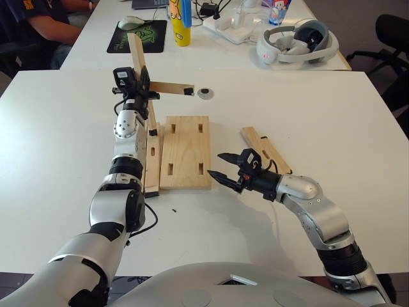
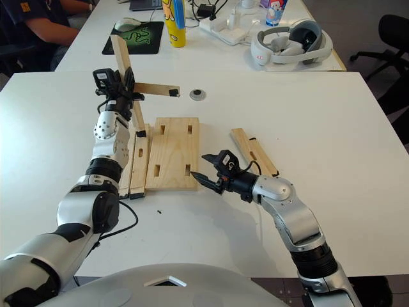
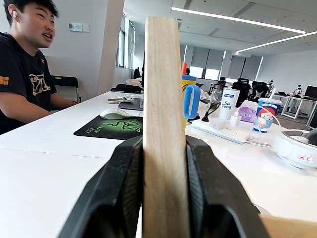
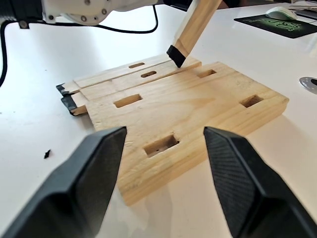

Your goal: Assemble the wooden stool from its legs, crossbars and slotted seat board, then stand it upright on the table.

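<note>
The slotted seat board (image 1: 185, 150) lies flat on the table. Just beyond its far left corner the left gripper (image 1: 143, 88) clamps an upright wooden leg (image 1: 136, 54) (a crossbar (image 1: 172, 88) juts sideways from it). Two slotted legs (image 1: 152, 163) lie against the board's left edge, with loose pieces (image 1: 265, 148) to its right. The right gripper (image 1: 216, 165), fingers spread wide, sits at the board's near right corner. Far behind the board are a lettered white cup (image 3: 227, 104), a mouse pad (image 1: 137, 35) and a headset (image 1: 297, 41).
</note>
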`<action>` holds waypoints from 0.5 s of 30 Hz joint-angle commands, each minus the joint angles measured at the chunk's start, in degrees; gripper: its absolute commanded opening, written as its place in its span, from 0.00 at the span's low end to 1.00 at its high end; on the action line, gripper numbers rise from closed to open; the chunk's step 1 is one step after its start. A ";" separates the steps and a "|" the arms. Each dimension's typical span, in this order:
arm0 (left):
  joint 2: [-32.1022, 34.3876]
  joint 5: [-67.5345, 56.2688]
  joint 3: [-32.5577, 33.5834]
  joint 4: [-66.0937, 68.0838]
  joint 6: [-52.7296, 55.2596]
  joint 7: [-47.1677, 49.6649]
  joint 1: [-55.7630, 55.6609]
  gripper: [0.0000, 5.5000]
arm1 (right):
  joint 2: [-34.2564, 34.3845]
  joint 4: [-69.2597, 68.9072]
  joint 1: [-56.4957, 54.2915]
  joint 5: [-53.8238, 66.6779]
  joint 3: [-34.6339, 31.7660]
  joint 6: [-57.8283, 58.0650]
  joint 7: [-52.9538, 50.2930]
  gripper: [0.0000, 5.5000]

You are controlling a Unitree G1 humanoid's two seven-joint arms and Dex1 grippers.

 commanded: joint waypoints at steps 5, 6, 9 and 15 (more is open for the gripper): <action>-4.44 -9.42 -2.96 -33.97 17.35 -0.94 7.02 0.19 | 1.85 -0.09 -11.99 15.46 -2.68 10.44 7.45 0.53; -4.74 -11.00 -3.61 -37.23 20.42 -1.44 7.83 0.19 | 2.16 0.82 -14.05 16.72 -2.98 11.49 7.78 0.53; -4.78 -14.47 -6.46 -46.73 29.12 -2.96 11.18 0.19 | 4.10 4.16 -20.18 17.80 -2.61 12.68 7.67 0.49; -4.76 -16.83 -9.68 -58.24 38.47 -3.40 16.49 0.19 | 8.19 8.01 -24.06 15.55 -0.01 11.67 4.86 0.34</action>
